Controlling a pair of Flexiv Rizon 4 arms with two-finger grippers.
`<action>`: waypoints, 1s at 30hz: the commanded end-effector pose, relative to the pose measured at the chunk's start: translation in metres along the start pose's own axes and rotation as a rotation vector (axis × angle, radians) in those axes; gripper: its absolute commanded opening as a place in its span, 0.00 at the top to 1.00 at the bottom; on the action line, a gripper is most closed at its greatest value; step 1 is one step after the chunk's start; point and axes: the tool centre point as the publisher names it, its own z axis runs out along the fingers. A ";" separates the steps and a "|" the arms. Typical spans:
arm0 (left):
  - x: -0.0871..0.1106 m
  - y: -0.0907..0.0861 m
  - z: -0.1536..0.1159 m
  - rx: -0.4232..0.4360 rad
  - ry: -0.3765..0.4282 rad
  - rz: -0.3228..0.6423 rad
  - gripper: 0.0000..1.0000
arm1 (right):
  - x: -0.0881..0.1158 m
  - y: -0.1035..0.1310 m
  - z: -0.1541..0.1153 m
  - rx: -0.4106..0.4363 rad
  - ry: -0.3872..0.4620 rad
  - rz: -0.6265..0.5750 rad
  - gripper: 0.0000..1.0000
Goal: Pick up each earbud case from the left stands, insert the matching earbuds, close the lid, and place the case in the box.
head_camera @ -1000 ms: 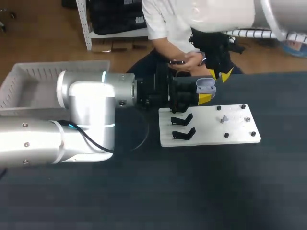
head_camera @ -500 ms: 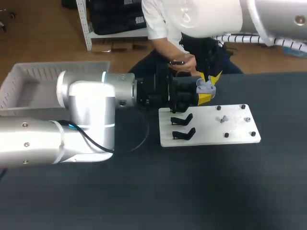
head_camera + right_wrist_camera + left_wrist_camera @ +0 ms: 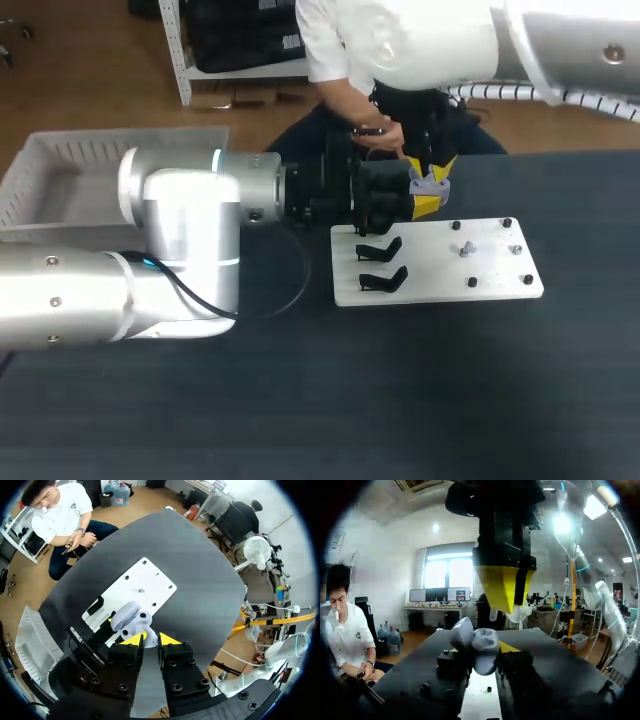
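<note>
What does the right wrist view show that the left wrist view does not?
Only the right wrist view shows the white box and the black stands on the whole white board. Only the left wrist view shows, from the side, the earbud hanging just above the earbud case. Both show the open case in the left gripper and the right gripper over it.

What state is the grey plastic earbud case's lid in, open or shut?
Open: the rounded grey plastic earbud case, held in the left gripper, has its lid swung back beside the body, baring the inside.
</note>
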 end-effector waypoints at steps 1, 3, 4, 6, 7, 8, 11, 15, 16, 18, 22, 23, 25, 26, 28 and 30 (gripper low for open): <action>0.001 -0.001 0.000 -0.006 -0.007 0.005 1.00 | -0.001 0.003 0.001 0.007 0.000 0.002 1.00; 0.001 -0.001 0.000 -0.006 -0.007 0.005 1.00 | -0.001 0.004 0.003 0.009 -0.001 0.005 1.00; 0.001 -0.001 0.000 -0.006 -0.007 0.005 1.00 | -0.002 0.004 0.004 0.010 0.000 0.006 1.00; 0.001 -0.001 0.000 -0.006 -0.007 0.005 1.00 | -0.003 0.004 0.005 0.013 0.000 0.007 1.00; 0.001 -0.001 0.000 -0.006 -0.007 0.005 1.00 | -0.003 0.005 0.006 0.014 -0.001 0.008 1.00; 0.001 -0.001 0.000 -0.006 -0.007 0.005 1.00 | -0.004 0.005 0.006 0.015 0.000 0.008 1.00; 0.001 -0.001 0.000 -0.006 -0.007 0.005 1.00 | -0.005 0.006 0.008 0.017 -0.001 0.010 1.00; 0.001 -0.001 0.000 -0.006 -0.007 0.005 1.00 | -0.006 0.007 0.009 0.020 -0.002 0.011 1.00; 0.001 -0.001 0.000 -0.006 -0.007 0.005 1.00 | -0.006 0.007 0.009 0.018 0.000 0.012 1.00; 0.001 -0.001 0.000 -0.006 -0.007 0.005 1.00 | -0.007 0.007 0.009 0.019 0.000 0.013 1.00; 0.001 -0.001 0.000 -0.006 -0.007 0.005 1.00 | -0.008 0.007 0.012 0.022 0.001 0.015 1.00; 0.001 -0.001 0.000 -0.006 -0.007 0.005 1.00 | -0.007 0.007 0.012 0.024 0.002 0.015 1.00; 0.001 -0.001 0.000 -0.006 -0.007 0.005 1.00 | -0.007 0.007 0.013 0.026 0.004 0.016 1.00; 0.001 -0.001 0.000 -0.006 -0.007 0.005 1.00 | -0.007 0.007 0.013 0.026 0.005 0.017 1.00; 0.001 -0.001 0.000 -0.006 -0.007 0.005 1.00 | -0.007 0.006 0.013 0.026 0.005 0.019 1.00; 0.001 -0.001 0.000 -0.006 -0.007 0.005 1.00 | -0.008 0.005 0.013 0.027 0.005 0.021 1.00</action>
